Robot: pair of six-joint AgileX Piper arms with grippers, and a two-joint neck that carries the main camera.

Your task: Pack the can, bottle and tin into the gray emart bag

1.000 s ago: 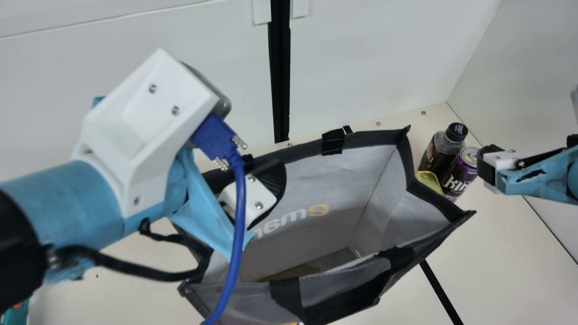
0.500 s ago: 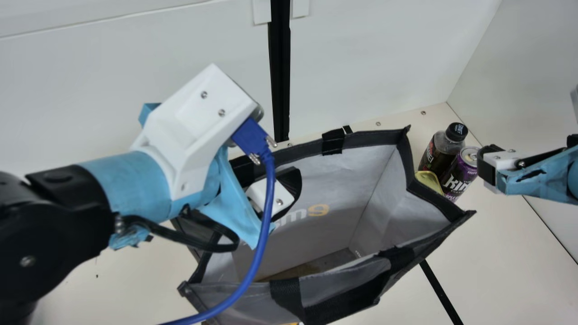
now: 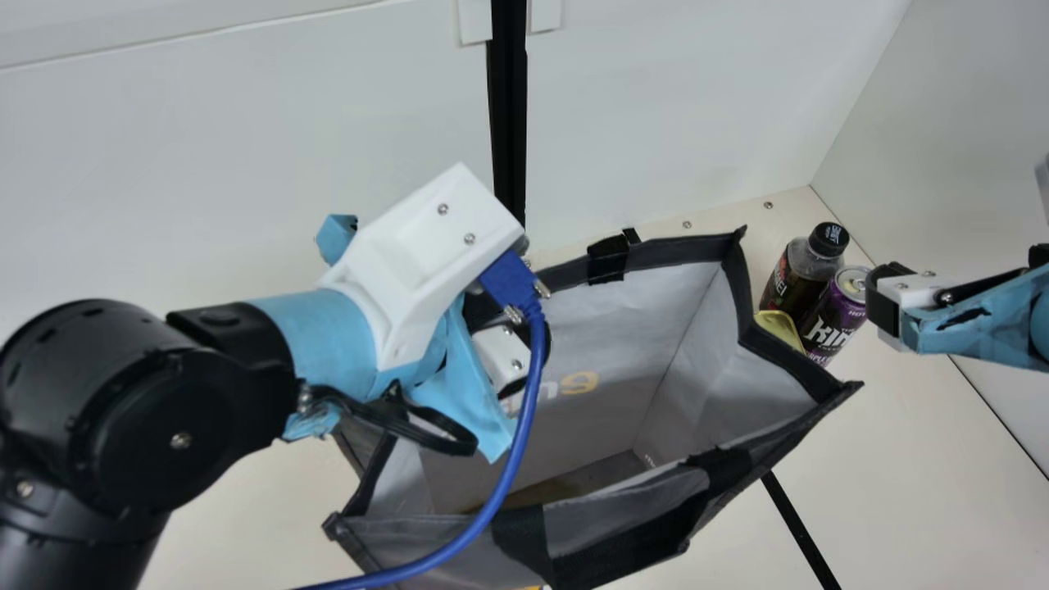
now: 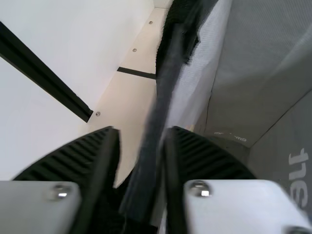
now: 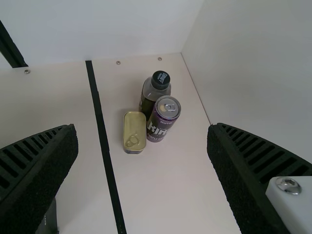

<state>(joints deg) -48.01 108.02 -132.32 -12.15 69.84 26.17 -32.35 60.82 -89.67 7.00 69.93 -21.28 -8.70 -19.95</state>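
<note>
While the main view shows the tin only in part past the rim of the gray emart bag, the right wrist view gives its whole top and ring pull. All three items are outside the bag, beyond its right-hand end: tin nearest it, bottle and purple can a little farther out. Bottle and can are upright.

Left gripper: at the bag's back rim, toward its left end, in the main view. Left wrist view of the left gripper: ribbed fingers part-way apart, dark bag rim running between them, pale table visible between rim and one finger. Contact with the other finger: cannot tell.

Right gripper: to the right of the bag, past the can, in the main view. Right wrist view of the right gripper: fingers spread wide, nothing pinched.

Compared with half a second ago: left arm has shifted rightward along the bag's back rim; right arm, bottle, can and tin unchanged. The bag stands in the same place.

Container: bag standing with its mouth wide open, pale gray lining inside, a brownish patch on the visible part of its floor. Its front handle hangs outside its front wall.
</note>
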